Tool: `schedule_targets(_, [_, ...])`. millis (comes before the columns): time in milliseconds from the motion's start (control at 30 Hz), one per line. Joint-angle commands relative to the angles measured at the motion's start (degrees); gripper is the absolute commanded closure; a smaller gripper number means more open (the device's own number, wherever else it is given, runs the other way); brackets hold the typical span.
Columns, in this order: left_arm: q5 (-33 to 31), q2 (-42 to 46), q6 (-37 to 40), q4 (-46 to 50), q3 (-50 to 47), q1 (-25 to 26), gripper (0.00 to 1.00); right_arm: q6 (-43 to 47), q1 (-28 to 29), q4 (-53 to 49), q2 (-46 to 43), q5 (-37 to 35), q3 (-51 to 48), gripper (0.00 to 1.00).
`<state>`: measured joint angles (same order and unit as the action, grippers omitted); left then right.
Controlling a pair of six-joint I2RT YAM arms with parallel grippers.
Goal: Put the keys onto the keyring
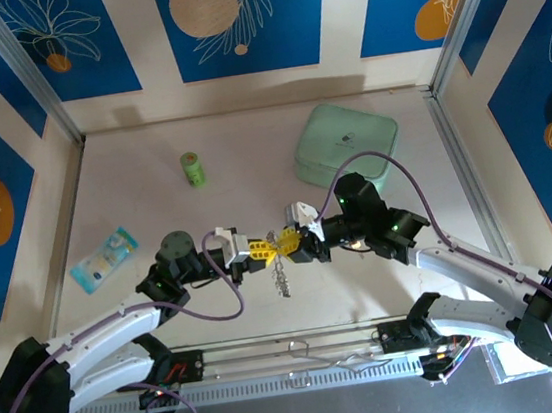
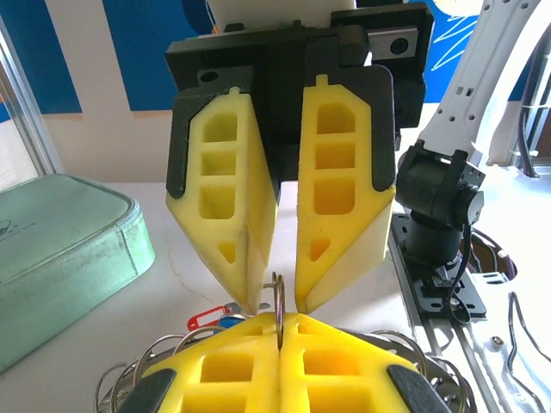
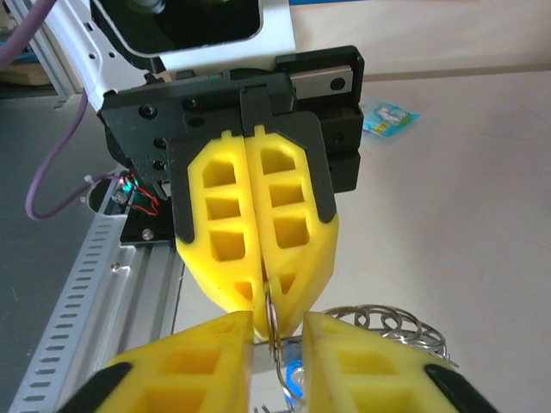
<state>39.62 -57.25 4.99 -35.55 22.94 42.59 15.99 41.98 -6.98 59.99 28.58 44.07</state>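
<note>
Metal keyring (image 1: pixel 281 276) hangs between the arms over mid-table, its wire pinched in my left gripper (image 2: pixel 280 320); right gripper (image 3: pixel 277 320) stands apart around that wire. Tagged keys (image 2: pixel 209 320) dangle just below. Risk: if I close the right off-centre, the thin wire could twist out of the pinch and drop

Pale table (image 1: pixel 251 169) holds green cylinder (image 1: pixel 192 168), mint case (image 1: pixel 345 143), packet (image 1: pixel 104 258)
</note>
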Motion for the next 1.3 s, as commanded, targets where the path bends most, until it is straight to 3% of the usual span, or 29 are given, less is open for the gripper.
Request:
schedule_targets(0, [2.22, -0.14, 0.46, -4.43, 0.70, 0.74, 1.00, -0.69, -0.05, 1.24, 0.87, 2.29, -0.25, 0.85])
schedule_targets(133, [0.36, 0.20, 0.63, -3.47, 0.95, 0.80, 1.00, 0.96, -0.04, -1.13, 1.36, 1.89, 0.76, 1.00])
schedule_targets(200, [-1.63, 0.97, 1.98, 0.14, 1.44, 0.81, 0.83, 2.59, -0.05, -3.45, 1.11, 0.31, 1.63, 1.00])
schedule_targets(300, [-3.27, 2.28, 4.94, 7.96, 2.94, 0.78, 0.72, 5.56, -0.11, -8.00, 0.66, -1.98, 3.38, 1.00])
schedule_targets(700, [-4.92, 1.41, 16.40, 34.35, 12.45, 1.07, 0.69, 15.03, 1.56, -23.82, 3.81, -10.06, 11.79, 1.00])
schedule_targets(933, [-3.28, -0.79, 17.49, 34.38, 14.26, 1.32, 0.69, 17.43, 4.72, -26.30, 5.81, -13.88, 14.34, 1.00])
schedule_targets(1267, [-1.82, -2.61, 17.34, 33.78, 14.85, 1.69, 0.70, 16.24, 6.35, -24.99, 7.40, -13.39, 15.98, 1.00])
